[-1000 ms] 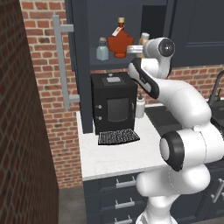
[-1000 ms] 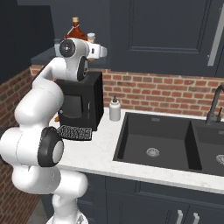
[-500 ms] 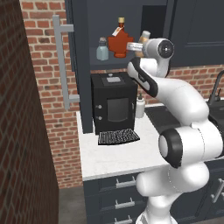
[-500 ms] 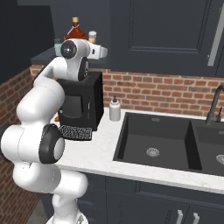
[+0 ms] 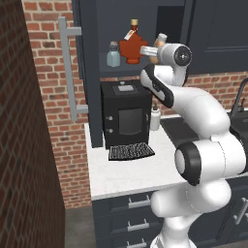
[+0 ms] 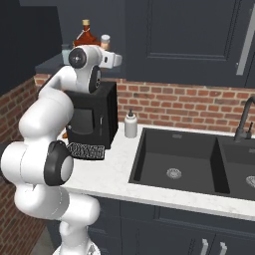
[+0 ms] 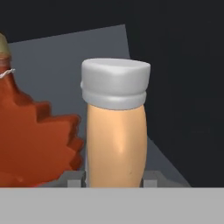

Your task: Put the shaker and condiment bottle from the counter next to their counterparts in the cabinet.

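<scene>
My gripper (image 7: 113, 180) is shut on the condiment bottle (image 7: 115, 140), an orange-tan bottle with a pale cap, held tilted inside the cabinet (image 5: 127, 69). Whether its base rests on the shelf is hidden. Just to its left stands the red maple-leaf bottle (image 7: 35, 144). From the left base view, the condiment bottle (image 5: 160, 39) is right of the maple-leaf bottle (image 5: 132, 47), and the blue-grey shaker (image 5: 113, 54) stands on the same shelf further left. In the right base view the gripper (image 6: 113, 59) reaches in under the condiment bottle's cap (image 6: 105, 40).
A black coffee machine (image 5: 125, 116) stands on the marble counter (image 5: 131, 174) under the cabinet, with a white squeeze bottle (image 5: 154, 117) beside it. The open cabinet door (image 5: 89, 72) with its long handle (image 5: 64, 68) hangs at the left. A dark sink (image 6: 174, 160) lies to the right.
Hardly anything differs: the wrist has shifted very slightly at the shelf and the grip on the condiment bottle is unchanged.
</scene>
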